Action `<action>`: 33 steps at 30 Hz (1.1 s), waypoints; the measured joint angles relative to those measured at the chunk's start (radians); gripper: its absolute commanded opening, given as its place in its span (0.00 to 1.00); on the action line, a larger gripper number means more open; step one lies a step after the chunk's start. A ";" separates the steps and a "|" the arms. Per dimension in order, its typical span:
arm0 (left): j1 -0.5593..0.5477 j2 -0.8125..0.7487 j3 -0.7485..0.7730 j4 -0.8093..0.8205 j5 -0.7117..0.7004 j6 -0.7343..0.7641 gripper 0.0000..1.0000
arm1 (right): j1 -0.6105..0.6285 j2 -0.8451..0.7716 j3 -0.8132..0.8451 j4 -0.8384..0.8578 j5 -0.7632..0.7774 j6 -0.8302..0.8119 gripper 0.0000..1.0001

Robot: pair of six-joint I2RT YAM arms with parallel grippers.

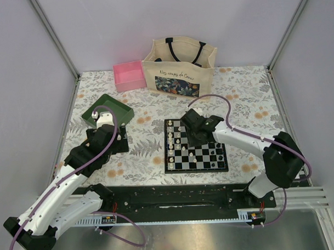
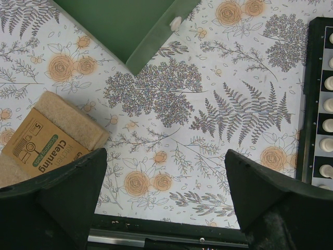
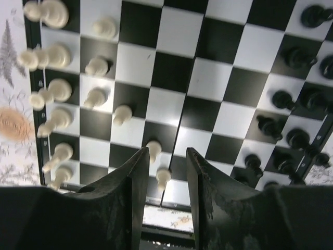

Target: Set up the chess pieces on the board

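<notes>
From above, my right gripper (image 1: 197,139) hides the far middle of the board (image 1: 204,162), which lies toward the near edge of the floral-clothed table (image 1: 248,100). Its fingers stand slightly apart above the board, and I see neither touching it. The black pieces (image 3: 291,138) are blurred. My left gripper (image 2: 164,208) gapes wide beside a fibrous scouring pad (image 2: 67,125) labelled "Cleaning".
</notes>
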 measured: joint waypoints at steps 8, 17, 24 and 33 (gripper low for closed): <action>0.000 0.000 0.000 0.000 0.000 0.000 0.99 | -0.129 0.152 0.155 0.034 -0.003 -0.060 0.43; 0.000 0.000 0.000 0.000 0.000 0.000 0.99 | -0.210 0.315 0.329 0.075 -0.002 -0.083 0.42; 0.000 0.000 0.000 0.000 0.000 0.000 0.99 | -0.227 0.395 0.378 0.077 -0.004 -0.091 0.39; 0.000 0.003 0.000 0.000 0.000 0.000 0.99 | -0.248 0.447 0.410 0.073 -0.027 -0.098 0.36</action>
